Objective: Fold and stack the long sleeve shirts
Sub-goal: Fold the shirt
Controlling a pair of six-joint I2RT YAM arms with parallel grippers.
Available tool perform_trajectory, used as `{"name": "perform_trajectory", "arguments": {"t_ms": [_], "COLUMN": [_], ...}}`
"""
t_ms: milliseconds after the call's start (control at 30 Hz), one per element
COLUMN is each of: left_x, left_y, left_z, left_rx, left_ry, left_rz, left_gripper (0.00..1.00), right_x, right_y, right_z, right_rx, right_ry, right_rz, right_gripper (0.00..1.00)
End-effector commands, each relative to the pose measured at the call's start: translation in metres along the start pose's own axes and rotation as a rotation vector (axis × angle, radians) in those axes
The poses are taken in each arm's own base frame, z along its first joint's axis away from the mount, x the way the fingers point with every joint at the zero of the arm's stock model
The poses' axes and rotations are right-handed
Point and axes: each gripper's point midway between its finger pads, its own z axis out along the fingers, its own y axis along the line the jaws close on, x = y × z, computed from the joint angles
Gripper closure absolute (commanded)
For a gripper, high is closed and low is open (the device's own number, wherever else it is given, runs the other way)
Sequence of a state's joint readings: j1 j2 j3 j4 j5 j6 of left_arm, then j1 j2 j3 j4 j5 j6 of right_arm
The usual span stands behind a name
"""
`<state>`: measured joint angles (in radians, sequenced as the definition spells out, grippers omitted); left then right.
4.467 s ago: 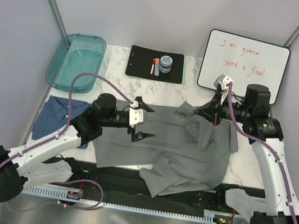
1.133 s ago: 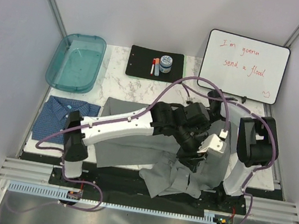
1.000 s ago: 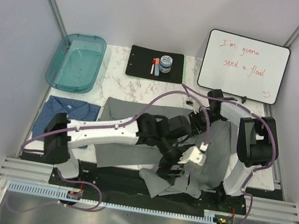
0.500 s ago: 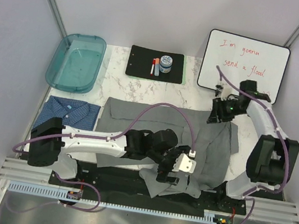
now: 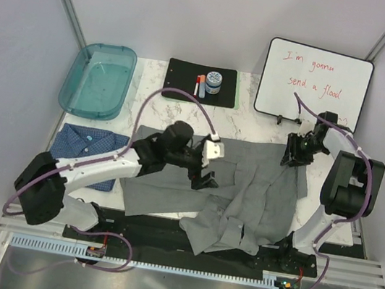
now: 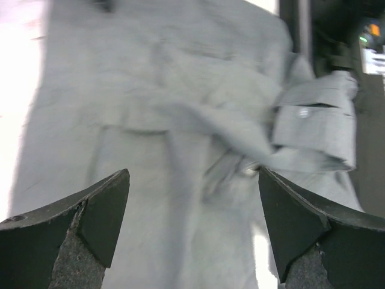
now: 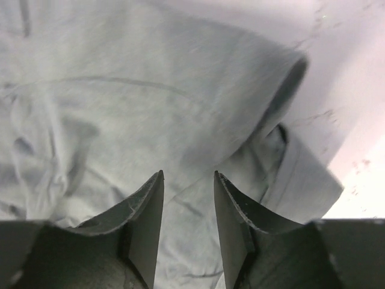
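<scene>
The grey long sleeve shirt (image 5: pixel 163 188) lies spread over the middle of the table, its crumpled lower part hanging over the front edge. The blue patterned long sleeve shirt (image 5: pixel 78 148) lies folded at the left. My left gripper (image 5: pixel 209 168) hovers over the grey shirt's middle, open wide with nothing between its fingers; in the left wrist view it (image 6: pixel 193 174) looks down on rumpled grey cloth (image 6: pixel 180 108). My right gripper (image 5: pixel 293 157) is at the shirt's far right corner, open. In the right wrist view it (image 7: pixel 189 174) stands just above grey cloth (image 7: pixel 120 90) beside a folded cuff (image 7: pixel 289 78).
A teal plastic tray (image 5: pixel 71 89) stands at the back left. A black clipboard (image 5: pixel 180 84) with small items lies at the back middle. A whiteboard (image 5: pixel 312 83) leans at the back right, close behind the right gripper. Bare marble (image 5: pixel 175 116) shows behind the grey shirt.
My left gripper has drawn back from near the front edge to the shirt's middle, jaws wide. The right gripper has shifted slightly right at the far corner.
</scene>
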<state>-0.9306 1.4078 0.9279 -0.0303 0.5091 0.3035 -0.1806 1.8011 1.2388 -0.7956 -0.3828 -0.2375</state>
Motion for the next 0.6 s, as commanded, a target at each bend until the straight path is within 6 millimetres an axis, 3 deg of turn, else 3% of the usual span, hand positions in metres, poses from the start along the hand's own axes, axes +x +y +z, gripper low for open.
{"name": "perform_trajectory", "arguments": {"t_ms": [0,167,300,467,500,567], "left_x": [-0.004,0.015,0.031,0.052,0.052,0.051], "left_y": [0.026,0.056,0.078,0.105,0.105,0.107], "left_z": [-0.048,-0.085,-0.103,-0.13,-0.132,-0.14], "left_rx": [-0.092,-0.21,-0.335,-0.45,-0.445,-0.463], "left_ry": [-0.036,-0.006,0.007,-0.003,-0.008,-0.017], "left_rz": [-0.031,-0.077,-0.092,-0.183,-0.179,-0.163], "left_gripper": [0.06,0.06,0.06,0.07,0.07,0.07], "right_x": [-0.043,-0.05,-0.069,-0.066,-0.065,-0.057], "right_y": [-0.024,-0.025,-0.026,-0.024,-0.022,-0.016], "right_z": [0.0,0.005,0.002,0.015,0.014,0.013], "right_rx": [0.067,0.024,-0.004,-0.046,-0.054,-0.078], "right_ry": [-0.106,-0.117,-0.148,-0.098,-0.097,-0.086], "right_rz": [0.026,0.039,0.067,0.112,0.112,0.112], "right_gripper": [0.52,0.45,0.44,0.52,0.61,0.66]}}
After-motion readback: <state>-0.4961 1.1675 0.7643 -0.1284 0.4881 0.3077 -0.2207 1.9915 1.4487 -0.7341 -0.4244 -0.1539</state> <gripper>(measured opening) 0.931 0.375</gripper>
